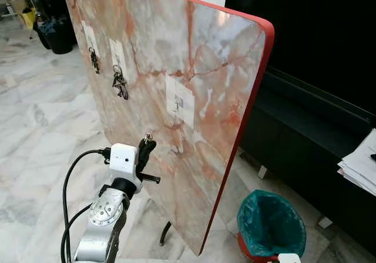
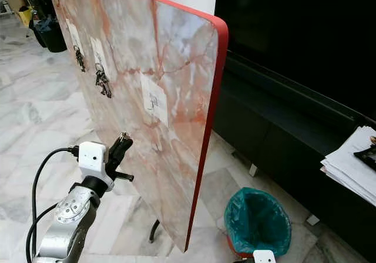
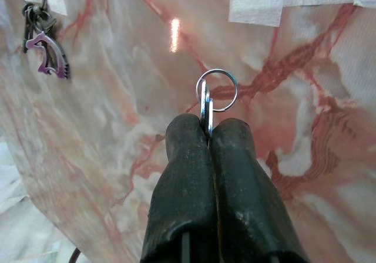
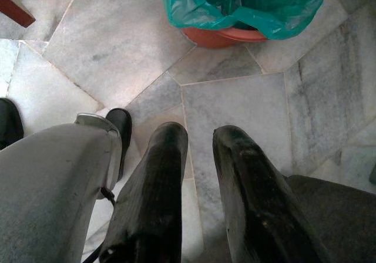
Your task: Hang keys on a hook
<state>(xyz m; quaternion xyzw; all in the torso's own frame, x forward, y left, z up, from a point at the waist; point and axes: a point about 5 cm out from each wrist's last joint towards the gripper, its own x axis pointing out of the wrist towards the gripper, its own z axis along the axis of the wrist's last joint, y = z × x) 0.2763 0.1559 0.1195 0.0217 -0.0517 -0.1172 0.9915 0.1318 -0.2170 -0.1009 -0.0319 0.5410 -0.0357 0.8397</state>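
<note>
Carrying the keys (image 3: pixel 207 101) pinched tight in the closed left tool (image 1: pixel 145 144) toward the marble board (image 1: pixel 194 57), needing the ring lifted onto the board's free hook (image 1: pixel 178 104).

You are seeing silver keys (image 3: pixel 205 101) on a round ring, sticking up from the pinching left gripper (image 3: pixel 208 135), close before the marble board.

Pink-and-white veined marble tabletop (image 1: pixel 200 63) with red edging; black-fingered left pincer (image 3: pixel 210 128) pinching a silver key ring (image 3: pixel 217 90); teal bin liner (image 1: pixel 271 223).
</note>
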